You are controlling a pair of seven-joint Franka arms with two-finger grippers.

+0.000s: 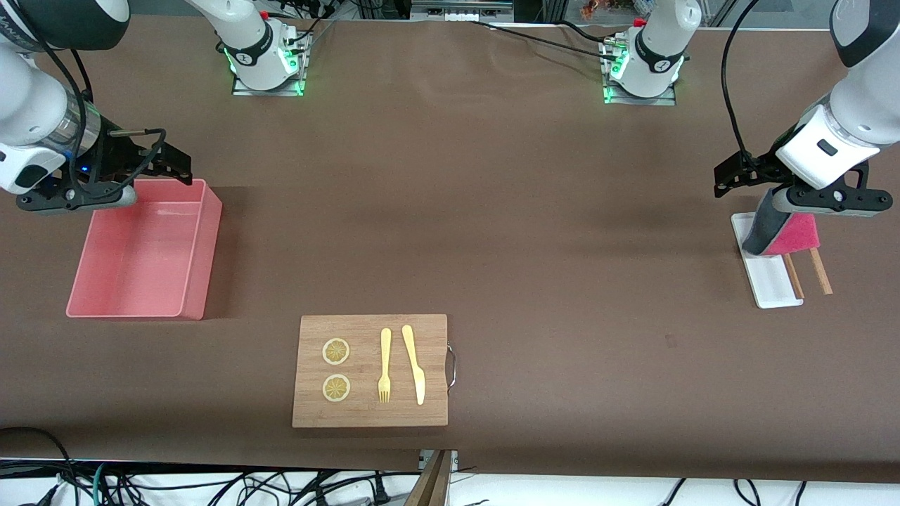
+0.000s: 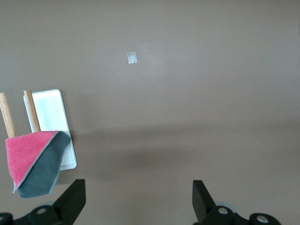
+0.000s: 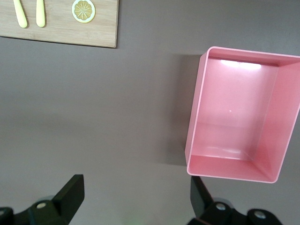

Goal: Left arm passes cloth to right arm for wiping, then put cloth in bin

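Count on the brown worktop (image 1: pixel 534 232): one cloth (image 1: pixel 782 232), one pink bin (image 1: pixel 144 256), one small white tray (image 1: pixel 768 273), two wooden sticks (image 1: pixel 820 271), and one wooden board (image 1: pixel 370 370) carrying two lemon slices (image 1: pixel 336 351), one yellow fork (image 1: pixel 384 365) and one yellow knife (image 1: pixel 413 363).

Left claw (image 2: pixel 139 200): over the worktop at the left arm's end, high above the tray. Its fingers stand wide apart with only bare worktop between them, so it is released. Right claw (image 3: pixel 136 199): over the edge of the bin at the right arm's end, fingers likewise spread, released, holding nothing.

Cloth: lies draped on the tray's end farther from the front camera, pink face and grey face both showing, overlapping the ends of the two sticks. Not in either claw.

Views: the left wrist view shows the cloth (image 2: pixel 35 164) folded diagonally, pink over grey, lying to one side of the open fingers; it also shows a small pale scrap (image 2: pixel 132 57) on the worktop, which I cannot pick out from the front. The right wrist view shows the bin's (image 3: pixel 241 115) interior, walls and floor only, plus a corner of the board (image 3: pixel 58 21).

Containers: bin holds nothing visible. Tray carries part of the cloth; the sticks lie beside it.
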